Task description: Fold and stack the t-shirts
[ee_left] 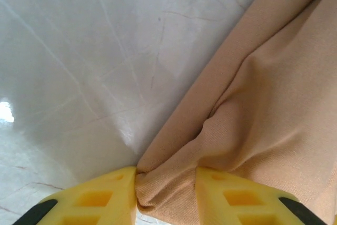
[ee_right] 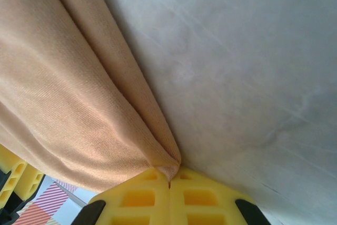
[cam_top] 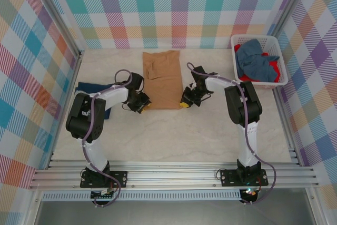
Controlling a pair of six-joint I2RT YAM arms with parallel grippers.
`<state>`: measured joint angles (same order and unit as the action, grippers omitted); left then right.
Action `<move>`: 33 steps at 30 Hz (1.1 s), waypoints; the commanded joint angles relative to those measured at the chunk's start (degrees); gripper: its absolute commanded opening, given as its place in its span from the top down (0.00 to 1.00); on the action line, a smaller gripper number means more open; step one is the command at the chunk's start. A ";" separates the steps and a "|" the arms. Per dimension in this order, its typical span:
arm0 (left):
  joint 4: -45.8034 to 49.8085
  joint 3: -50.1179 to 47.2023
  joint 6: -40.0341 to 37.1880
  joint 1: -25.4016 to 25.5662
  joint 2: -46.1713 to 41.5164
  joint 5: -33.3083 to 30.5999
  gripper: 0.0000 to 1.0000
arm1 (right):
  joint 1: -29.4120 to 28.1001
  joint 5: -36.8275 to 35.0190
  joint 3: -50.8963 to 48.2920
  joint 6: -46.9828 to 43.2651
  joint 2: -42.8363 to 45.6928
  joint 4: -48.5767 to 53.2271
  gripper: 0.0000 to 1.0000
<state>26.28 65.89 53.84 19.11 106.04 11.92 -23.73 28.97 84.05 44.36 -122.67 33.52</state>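
Two claws work a pale, marble-veined counter point(cam_top: 174, 130) boxed in by pastel plaid walls point(cam_top: 174, 9), with an aluminium frame point(cam_top: 174, 175) along its 6 o'clock edge. From above, the tan t-shirt point(cam_top: 163, 77) lies flat as a folded rectangle just toward 12 o'clock of the counter's middle. A navy t-shirt point(cam_top: 88, 86) lies at 9 o'clock, partly under the left arm. A white basket point(cam_top: 258, 37) at 2 o'clock holds a blue t-shirt point(cam_top: 255, 61) heaped on a red t-shirt point(cam_top: 273, 66). The left claw point(cam_top: 141, 104) sits at the tan t-shirt's 7 o'clock corner, the right claw point(cam_top: 187, 100) at its 5 o'clock corner. The overhead view is too coarse to show either grip, but the wrist cameras show more. The right one shows yellow jaws pressed together, pinching the tip of a tan fold above bare counter. The left one shows yellow jaws with a bunched tan hem filling the gap between them, seemingly not yet clamped on it, though the contact sits at the picture's edge.
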 commanded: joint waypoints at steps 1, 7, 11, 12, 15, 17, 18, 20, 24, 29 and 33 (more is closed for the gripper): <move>-1.83 1.13 -2.58 0.22 0.91 -1.69 0.66 | -0.44 -1.34 0.18 0.57 0.91 2.93 1.00; -0.73 4.97 -4.95 0.22 5.54 -1.64 0.78 | -0.44 -1.12 1.04 0.11 0.24 3.77 1.00; 0.01 6.40 -7.12 0.23 5.77 -4.26 0.90 | -0.47 -0.95 0.70 0.16 0.32 3.46 1.00; 0.10 6.68 -7.72 0.29 5.56 -4.82 0.92 | -0.45 -0.85 0.57 0.12 0.50 3.32 1.00; 0.17 7.58 -9.13 0.31 4.34 -5.46 0.97 | -0.45 -0.87 1.05 -0.35 0.89 3.85 1.00; 1.04 8.10 -10.18 0.65 3.12 -5.96 1.00 | -0.46 -1.48 1.20 -0.67 1.62 4.35 1.00; 1.91 8.37 -10.72 0.99 2.55 -6.05 1.00 | -0.49 -1.96 1.07 -0.81 2.34 4.56 1.00; 2.76 7.95 -11.29 1.36 1.15 -4.88 1.00 | -0.44 -2.76 0.43 -1.02 3.82 4.16 1.00; 4.28 4.46 -11.81 2.55 -3.42 -2.50 1.00 | -0.53 -4.48 -1.60 -1.85 7.46 4.20 1.00; 6.00 -2.07 -11.57 4.52 -10.93 0.29 1.00 | -0.60 -3.51 -6.25 -2.95 11.99 5.77 1.00; 8.97 -7.12 -11.66 8.17 -17.33 2.95 1.00 | -1.52 -3.29 -14.07 -4.61 19.22 7.79 1.00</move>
<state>30.41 61.82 43.33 24.71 92.95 11.55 -24.18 25.32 74.24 42.11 -108.14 36.99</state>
